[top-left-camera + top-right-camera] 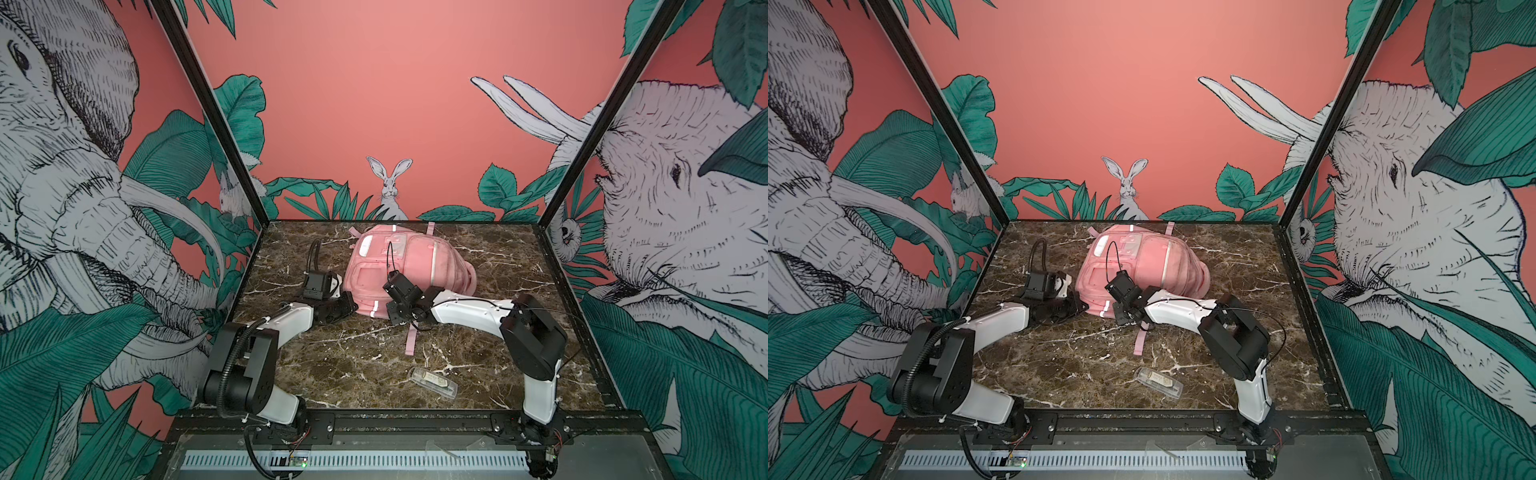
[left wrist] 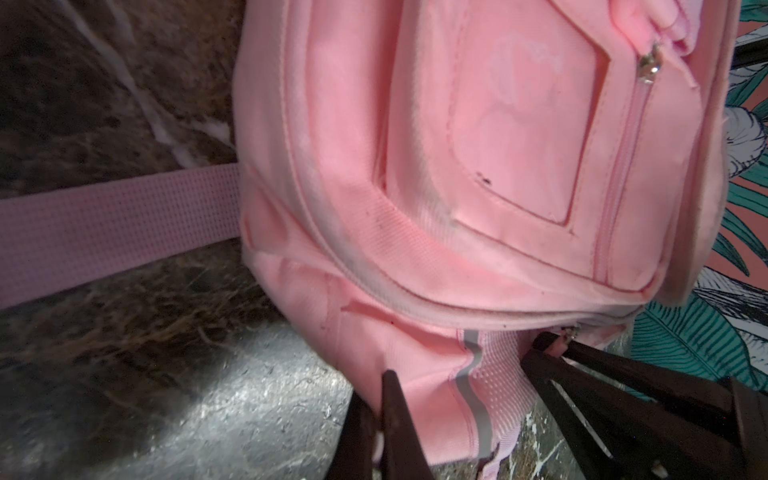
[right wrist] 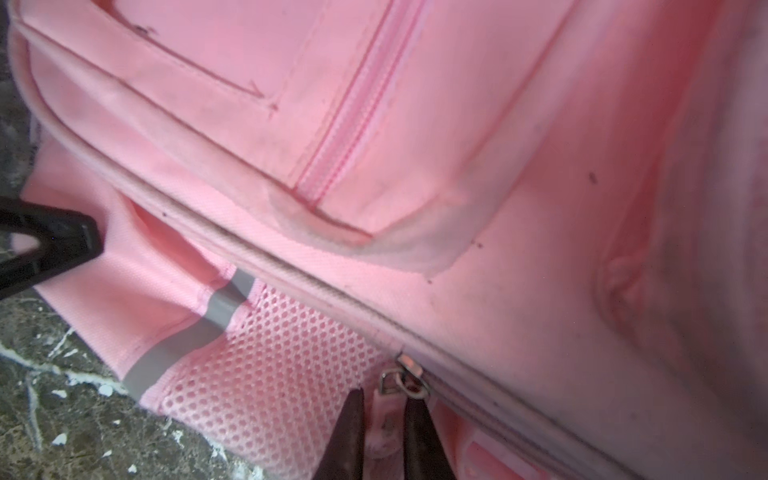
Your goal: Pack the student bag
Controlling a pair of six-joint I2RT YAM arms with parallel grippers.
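Pink student bag [image 1: 449,266] lies front-up by the far edge of the tabletop [image 1: 332,365], long axis left–right.
The left tool [image 1: 352,306] pinches its near-left corner; the right tool [image 3: 384,395] nips a zip pull [image 3: 392,384].

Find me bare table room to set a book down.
Free: the front marble left of the clear case; also the stretch right of the student bag. Crowded: left claw and right claw at the bag's near edge, by its strap.
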